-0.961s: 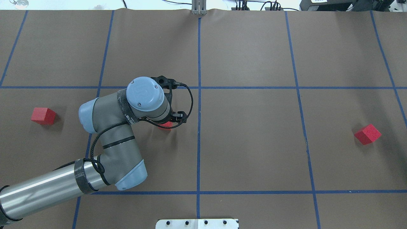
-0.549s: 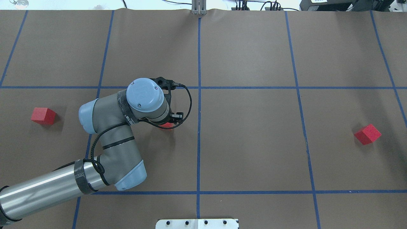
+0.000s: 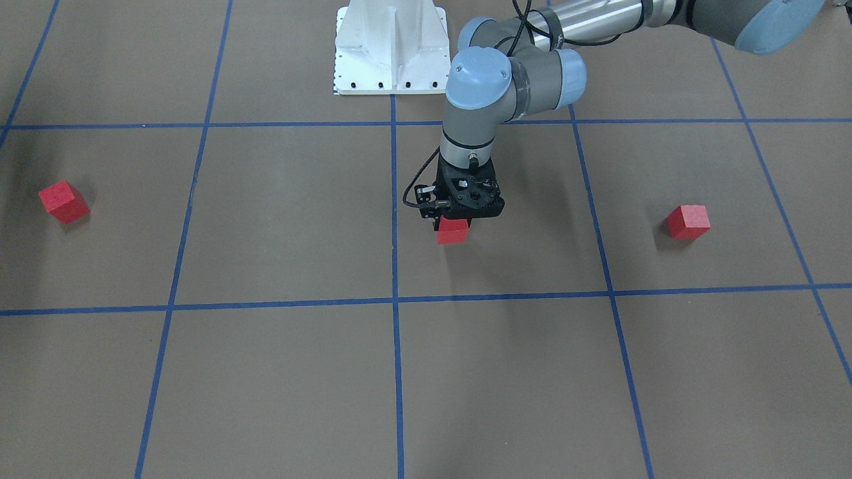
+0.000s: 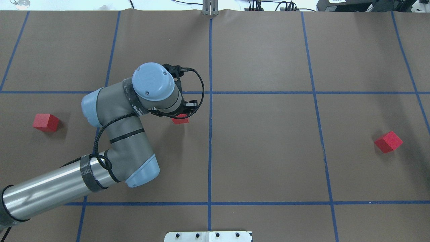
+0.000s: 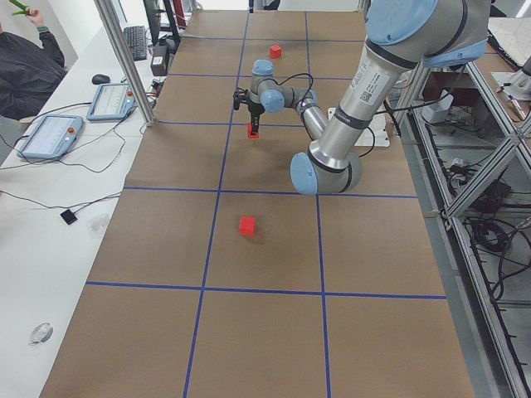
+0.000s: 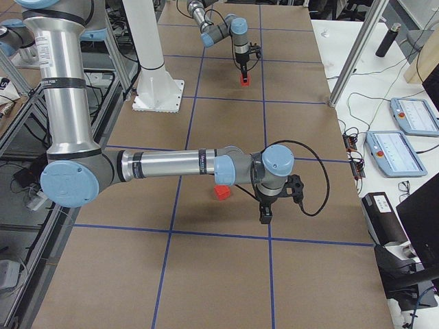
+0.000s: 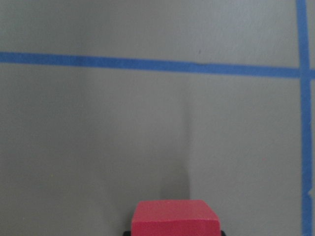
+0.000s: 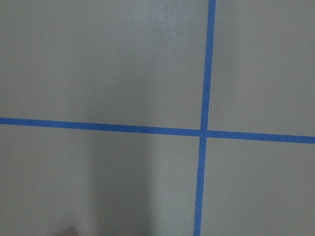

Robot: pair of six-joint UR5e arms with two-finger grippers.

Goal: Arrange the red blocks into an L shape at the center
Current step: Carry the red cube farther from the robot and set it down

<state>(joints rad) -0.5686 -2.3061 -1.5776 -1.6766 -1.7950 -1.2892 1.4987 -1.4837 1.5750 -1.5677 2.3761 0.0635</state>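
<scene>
My left gripper (image 4: 179,115) is shut on a red block (image 4: 180,119) and holds it just above the brown surface, left of the center crossing (image 4: 210,92). The front view shows this gripper (image 3: 454,223), its block (image 3: 453,231) and the crossing (image 3: 394,301). In the left wrist view the block (image 7: 174,218) sits at the bottom edge. A second red block (image 4: 46,122) lies far left, a third (image 4: 388,142) far right. My right gripper (image 6: 265,218) shows only in the exterior right view, beside the third block (image 6: 221,192); it is open.
The white robot base plate (image 3: 389,46) stands at the near edge of the surface. The right wrist view shows only a tape crossing (image 8: 203,132). Tablets (image 5: 50,137) and cables lie on the white side bench, behind a metal post (image 5: 124,58).
My left gripper has moved away from the robot base and slightly right, toward the far tape line, carrying the red block. The other two blocks have not moved.
</scene>
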